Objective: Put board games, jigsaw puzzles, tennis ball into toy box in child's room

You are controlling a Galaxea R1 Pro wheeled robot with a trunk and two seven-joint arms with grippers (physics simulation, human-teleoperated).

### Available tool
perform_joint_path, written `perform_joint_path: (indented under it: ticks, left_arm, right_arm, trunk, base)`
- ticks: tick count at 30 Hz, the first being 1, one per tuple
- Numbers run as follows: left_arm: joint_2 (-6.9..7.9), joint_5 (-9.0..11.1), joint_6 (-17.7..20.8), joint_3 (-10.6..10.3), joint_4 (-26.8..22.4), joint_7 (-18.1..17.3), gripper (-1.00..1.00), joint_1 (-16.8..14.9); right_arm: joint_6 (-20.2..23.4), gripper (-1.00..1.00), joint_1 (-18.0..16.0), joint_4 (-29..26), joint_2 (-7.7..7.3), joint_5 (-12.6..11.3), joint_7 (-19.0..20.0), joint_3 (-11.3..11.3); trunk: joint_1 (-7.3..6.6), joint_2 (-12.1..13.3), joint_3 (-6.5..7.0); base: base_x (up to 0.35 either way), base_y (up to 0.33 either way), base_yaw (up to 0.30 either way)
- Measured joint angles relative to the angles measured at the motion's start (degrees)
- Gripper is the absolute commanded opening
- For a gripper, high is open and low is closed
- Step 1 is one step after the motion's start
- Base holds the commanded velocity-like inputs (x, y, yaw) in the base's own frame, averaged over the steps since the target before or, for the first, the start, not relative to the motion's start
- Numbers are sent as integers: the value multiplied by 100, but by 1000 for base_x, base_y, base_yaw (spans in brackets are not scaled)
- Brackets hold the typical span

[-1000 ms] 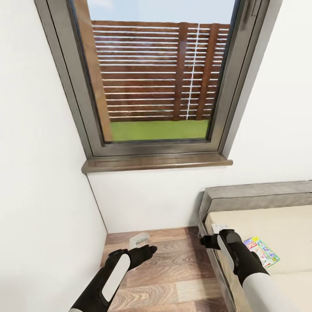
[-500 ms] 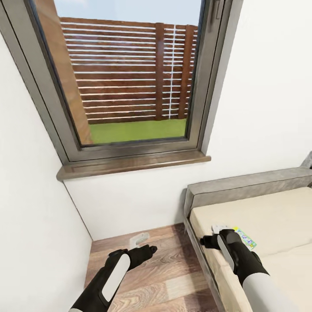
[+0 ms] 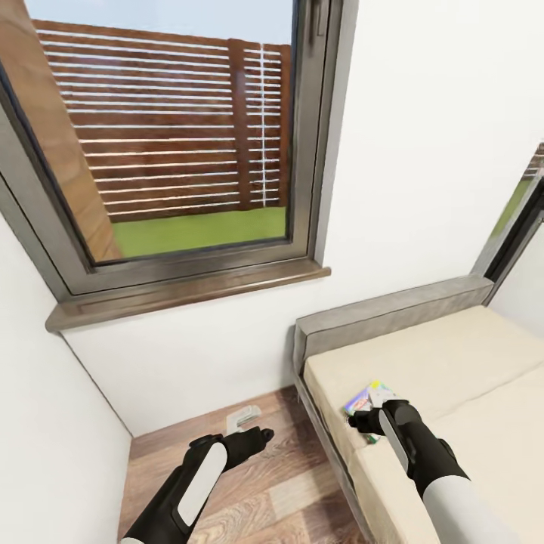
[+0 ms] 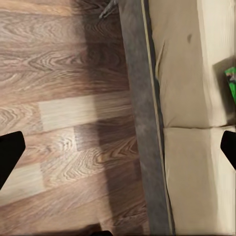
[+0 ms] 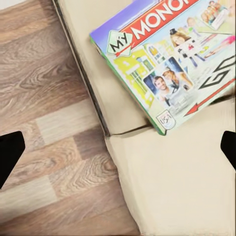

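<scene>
The whole head view has swung toward the right over the last second: the grey-framed window with its wooden sill (image 3: 189, 291) now sits further left, and the long low bed with beige mattress and grey frame (image 3: 446, 355) takes up more of the picture, with a second window edge coming in at the far right. That is the camera and base turning, not the things moving. I judge that the robot is squaring up to the bed to fetch a game from it; nothing is gathered yet at this spot.

The flat rectangular board game box with a green edge and a colourful "My Monopoly" lid (image 5: 172, 64) lies flat on the mattress near the bed's floor-side edge, just above the seam between the two mattress sections. In the head view it peeks out (image 3: 368, 394) beside the right arm.

The right gripper (image 3: 361, 420) hangs above the mattress edge, near the box but apart from it, its fingertips (image 5: 10, 150) spread wide and holding nothing. The left gripper (image 3: 261, 436) hovers over the wood-plank floor (image 3: 302, 483) beside the bed frame, likewise wide open and empty.
</scene>
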Motion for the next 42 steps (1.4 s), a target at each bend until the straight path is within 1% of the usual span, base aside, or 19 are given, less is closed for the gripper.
perform_joint_path:
  ticks: [5,10,29,34,42]
  left_arm:
    - [0,0,0,0,0,0,100,0]
    - [0,0,0,4,0,0,100,0]
    - [0,8,0,47,0,0,100,0]
    - [0,9,0,36,0,0,100,0]
    - [0,9,-5,29,0,0,100,0]
  right_arm:
    - [0,100,0,0,0,0,0,0]
    - [0,100,0,0,-4,0,3,0]
    - [-3,100,0,0,-16,-4,7,0]
    - [-6,100,0,2,-17,-3,8,0]
    - [-8,100,0,1,-21,0,9,0]
  trunk:
    - [0,0,0]
    - [0,0,0]
    - [0,0,0]
    - [-1,0,0]
    - [-2,0,0]
  base:
    - [0,0,-224]
    - [0,0,-114]
    - [4,0,-30]
    - [96,0,-5]
    - [204,0,-2]
